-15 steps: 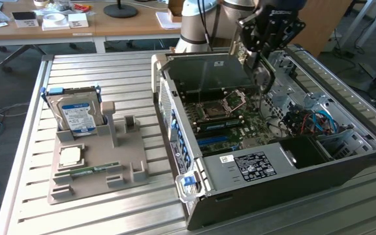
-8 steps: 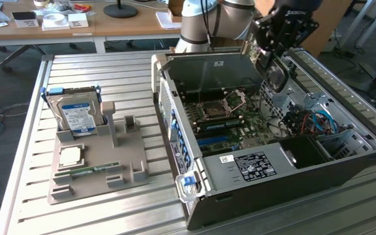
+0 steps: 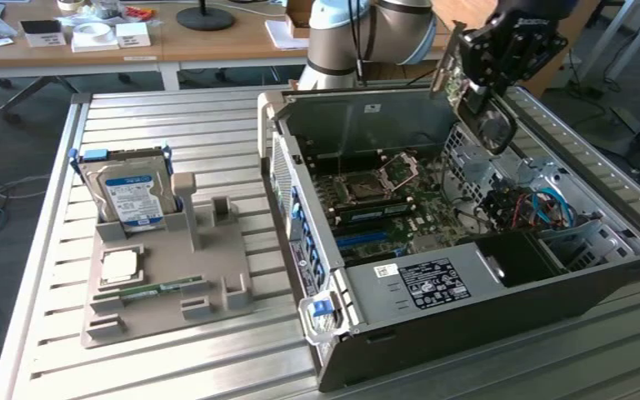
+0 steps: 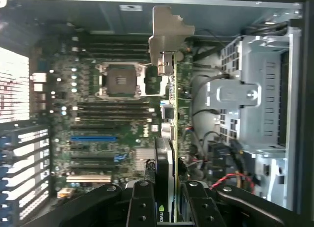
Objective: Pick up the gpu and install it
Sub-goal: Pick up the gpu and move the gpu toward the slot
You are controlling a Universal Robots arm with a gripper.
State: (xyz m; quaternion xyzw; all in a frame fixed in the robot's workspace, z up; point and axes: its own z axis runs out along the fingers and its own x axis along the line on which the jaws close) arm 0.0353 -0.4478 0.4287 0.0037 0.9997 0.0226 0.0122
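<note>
gpu (image 4: 166, 170) edge-on, clamped between the jaws, over the open computer case (image 3: 465, 321)

Arm (image 3: 342, 33): broad cylindrical segments in pale silver-grey, with a light blue band at one joint (image 3: 415, 52). Gripper (image 4: 169, 207): matt black throughout. Its fingers (image 4: 142, 207) are flat bars flanked by rounded outer links (image 4: 93, 205). Small round dark screws (image 4: 143, 205) sit along the bars and at the link pivots.

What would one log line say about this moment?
gripper: shut on gpu | place: over motherboard in open case
</note>
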